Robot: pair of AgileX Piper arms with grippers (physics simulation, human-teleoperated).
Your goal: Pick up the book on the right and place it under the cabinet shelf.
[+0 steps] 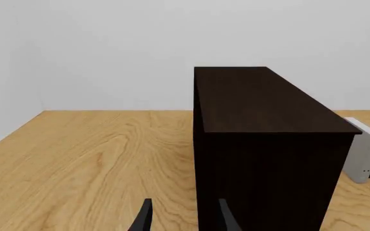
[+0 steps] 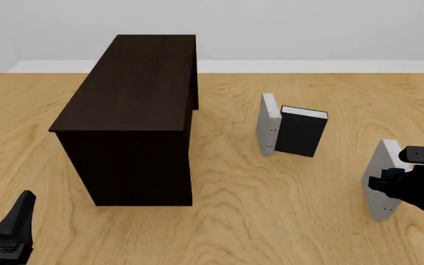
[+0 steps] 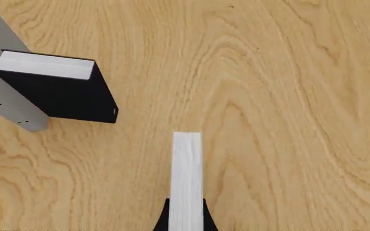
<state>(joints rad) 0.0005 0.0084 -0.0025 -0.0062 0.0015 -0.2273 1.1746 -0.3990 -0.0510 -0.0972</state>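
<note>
My right end effector [image 2: 393, 175]: clamped on the book [image 2: 383, 179], upright at the surface's [image 2: 271, 221] right. My left end effector [image 1: 181, 216]: fingers apart, near the cabinet shelf [image 2: 134, 110].

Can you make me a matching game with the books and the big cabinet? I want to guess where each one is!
Things:
1. cabinet
2. black book
3. grey book by the black one
4. grey book on the right

Places or states:
A. between the right gripper's fingers
B. biggest thing, on the left
C. leaning against a grey book
D. standing mid-table, not gripped

Pairs: 1-B, 2-C, 3-D, 4-A
</note>
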